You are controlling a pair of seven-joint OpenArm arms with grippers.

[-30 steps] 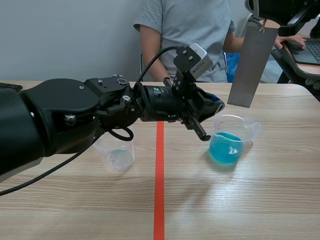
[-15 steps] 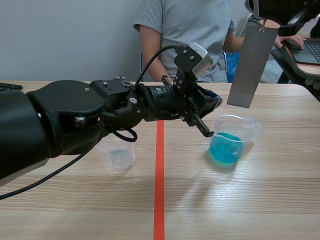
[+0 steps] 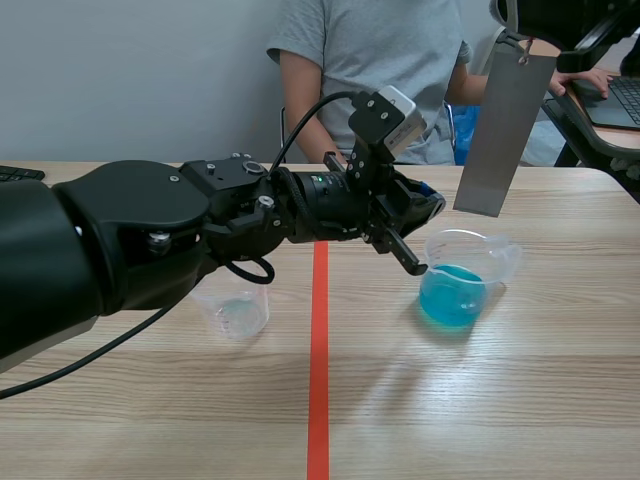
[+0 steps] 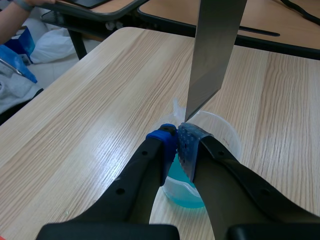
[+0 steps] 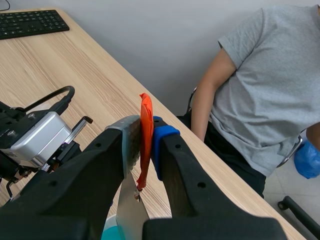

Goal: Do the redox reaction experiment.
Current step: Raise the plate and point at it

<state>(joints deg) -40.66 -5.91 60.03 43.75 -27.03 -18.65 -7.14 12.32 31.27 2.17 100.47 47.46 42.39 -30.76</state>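
Observation:
A clear beaker holding blue liquid stands right of the tape line. My left gripper reaches across from the left, its shut fingertips well above the beaker's rim. In the left wrist view the pads nearly meet well above the beaker's rim, with nothing seen between them. High at the right, my right gripper is shut on an orange strap. A grey metal sheet hangs from the strap, its lower edge above the beaker.
An empty clear cup stands left of the orange tape line, partly behind my left arm. A person in a grey shirt sits across the table. A laptop is at the far right, and a keyboard at the far left.
My left gripper shifted slightly toward the beaker's rim, then stayed put. The metal sheet and right arm have not moved.

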